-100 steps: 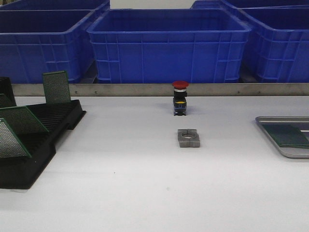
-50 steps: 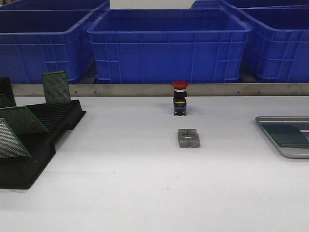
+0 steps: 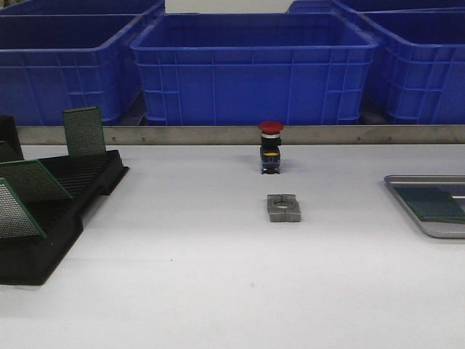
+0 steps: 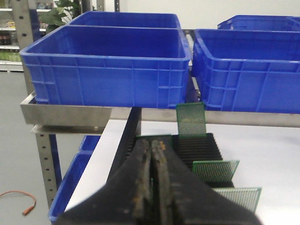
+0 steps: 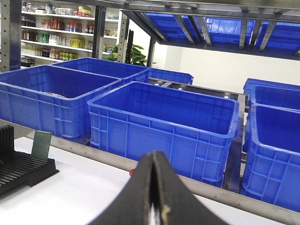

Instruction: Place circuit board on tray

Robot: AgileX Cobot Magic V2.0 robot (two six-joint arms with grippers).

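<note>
Nothing moved; tray [image 3: 429, 207] still cut off at the edge.

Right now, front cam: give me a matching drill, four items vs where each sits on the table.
Items:
1. tray
2. black slotted rack
3. red-capped push button
4. metal block with a hole

Places:
A. left edge, holding upright green boards
B. centre, nearer the camera
C. right edge, a green board lying in it
D. centre, nearer the blue bins

Pairs: 1-C, 2-A, 3-D, 4-B
</note>
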